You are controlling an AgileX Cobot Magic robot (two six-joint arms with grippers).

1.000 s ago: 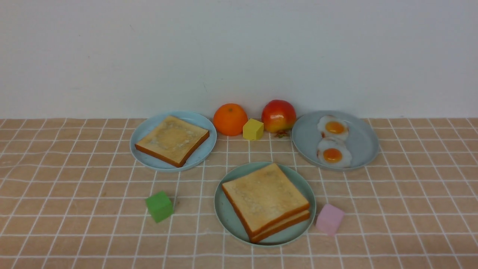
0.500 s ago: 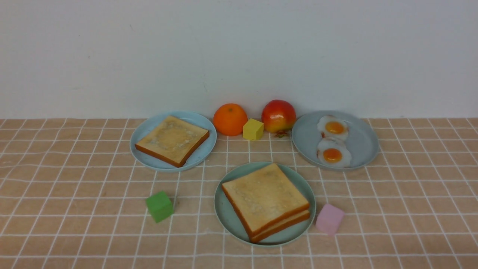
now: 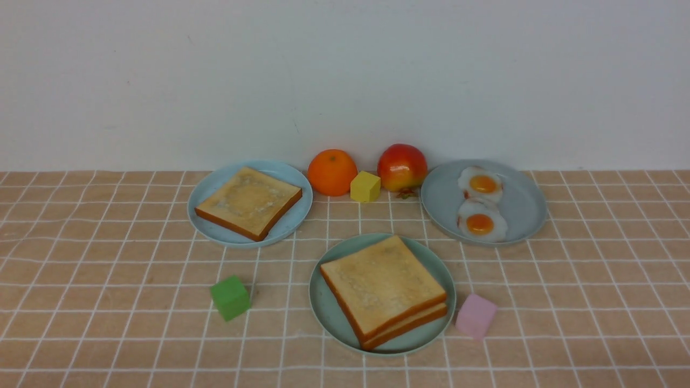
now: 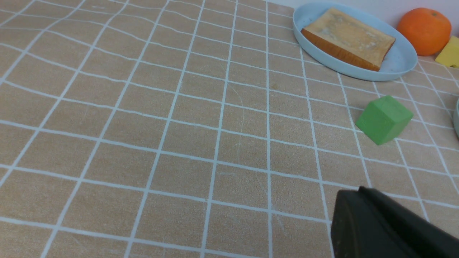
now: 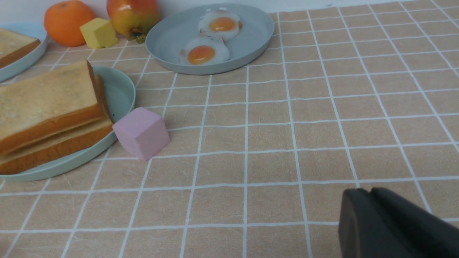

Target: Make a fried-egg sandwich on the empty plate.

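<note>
The sandwich sits on the green plate, apparently finished; left gripper closed and empty, right gripper's state unclear.

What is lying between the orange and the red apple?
A yellow cube sits between the orange and the red apple, seen in the front view.

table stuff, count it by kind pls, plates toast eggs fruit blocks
plates: 3 (mint-green plate, sky-blue plate, grey-blue plate)
toast slices: 3 (two stacked, one alone)
fried eggs: 2
fruit: 2 (orange, apple)
blocks: 3 (green, yellow, pink)
total: 13
</note>
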